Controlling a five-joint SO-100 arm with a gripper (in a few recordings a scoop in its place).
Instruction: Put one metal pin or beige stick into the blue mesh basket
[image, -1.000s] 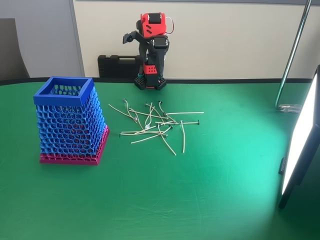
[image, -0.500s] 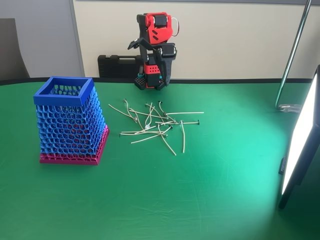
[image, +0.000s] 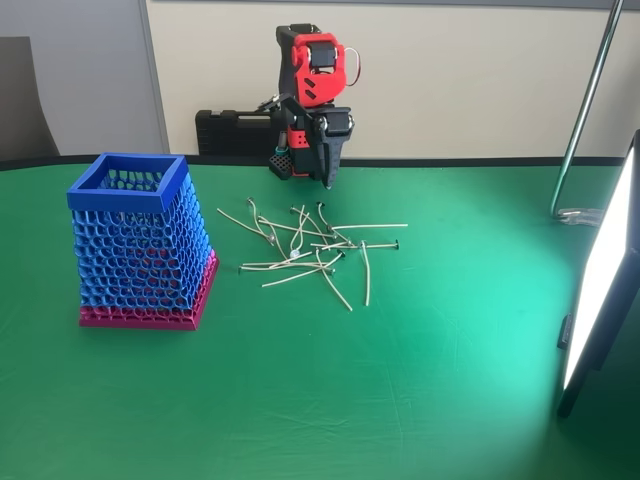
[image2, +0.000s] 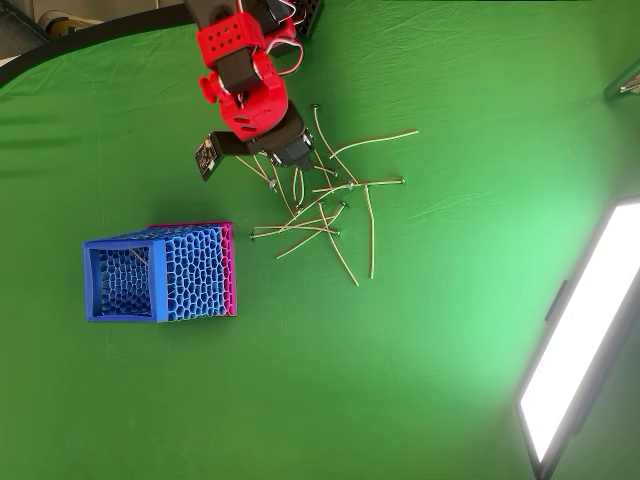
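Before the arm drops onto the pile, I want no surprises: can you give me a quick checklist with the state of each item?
1. Basket upright, open top free: ok.
2. Sticks still loose on the green cloth, none yet lifted: ok.
3. Sticks clear of the basket, a gap of cloth between them: ok.
4. Gripper over the pile's near-arm edge in the overhead view: ok.
5. Gripper open enough to take one stick: not ok, the fingers are nearly closed.
6. One stick lying apart from the rest for a clean pick: not ok for most, they cross each other; the one at the pile's right end in the fixed view is the freest.
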